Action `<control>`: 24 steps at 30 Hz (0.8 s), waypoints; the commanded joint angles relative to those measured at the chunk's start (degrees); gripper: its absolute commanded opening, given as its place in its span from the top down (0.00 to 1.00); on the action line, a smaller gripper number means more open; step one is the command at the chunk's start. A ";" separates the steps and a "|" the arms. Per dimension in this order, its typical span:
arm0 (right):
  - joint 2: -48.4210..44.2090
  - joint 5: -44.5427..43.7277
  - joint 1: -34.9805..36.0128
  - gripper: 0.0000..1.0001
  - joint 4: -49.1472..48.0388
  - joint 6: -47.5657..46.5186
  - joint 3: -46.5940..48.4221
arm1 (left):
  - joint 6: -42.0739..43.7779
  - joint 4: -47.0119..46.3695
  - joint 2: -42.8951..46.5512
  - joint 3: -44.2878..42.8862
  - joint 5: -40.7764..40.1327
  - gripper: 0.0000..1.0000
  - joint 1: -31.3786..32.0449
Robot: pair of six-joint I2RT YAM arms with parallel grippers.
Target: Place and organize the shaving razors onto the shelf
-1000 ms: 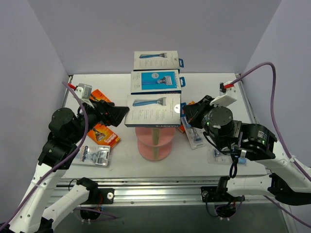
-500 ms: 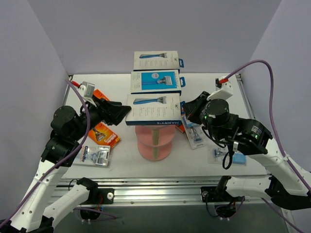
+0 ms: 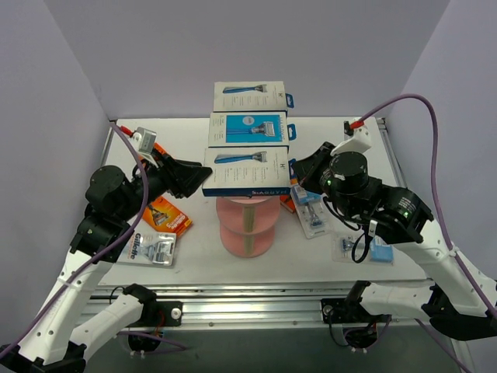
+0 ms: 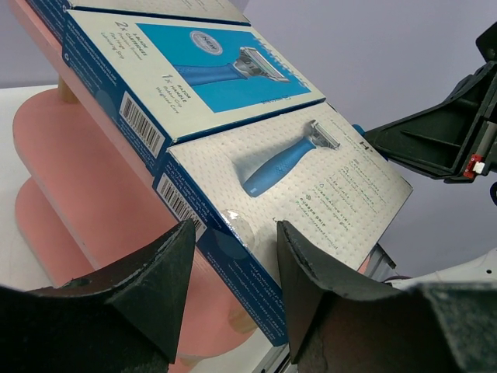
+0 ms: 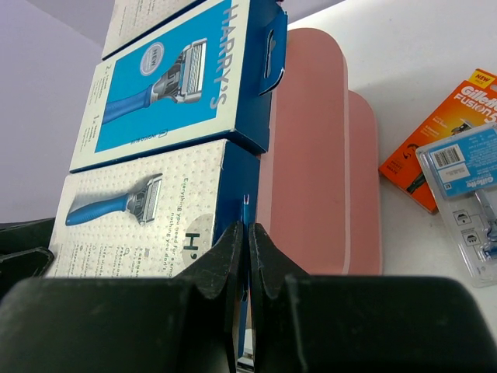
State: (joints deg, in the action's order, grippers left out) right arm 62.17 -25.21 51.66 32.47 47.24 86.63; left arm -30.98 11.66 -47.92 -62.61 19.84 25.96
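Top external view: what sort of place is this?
Probably a lab robot cell: plain walls box in a white table, two arms bolt to an aluminium rail, and Harry's boxes sit on a pink stand.

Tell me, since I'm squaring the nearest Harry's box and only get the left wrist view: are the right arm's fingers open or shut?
Observer: The right fingers are shut, tips at the nearest Harry's box, at its right end.
Operator: Any packs not yet shelved?
Observer: Yes: orange blister cards and a Gillette pack beside the left arm, clear packs on the other side.
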 commanded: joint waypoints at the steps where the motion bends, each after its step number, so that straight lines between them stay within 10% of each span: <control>1: -0.12 0.86 -1.03 1.00 -1.71 -1.63 -0.94 | -0.13 -1.99 -0.86 -1.11 1.52 0.45 0.68; 24: -0.47 5.08 -5.95 1.00 -2.94 -3.39 -2.34 | -0.48 -3.05 -2.88 -1.38 1.52 0.45 1.55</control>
State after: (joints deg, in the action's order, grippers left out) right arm 62.08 -20.32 46.48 29.95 45.45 85.14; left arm -31.44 9.23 -50.09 -62.61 20.23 26.94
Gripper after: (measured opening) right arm 0.008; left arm 0.551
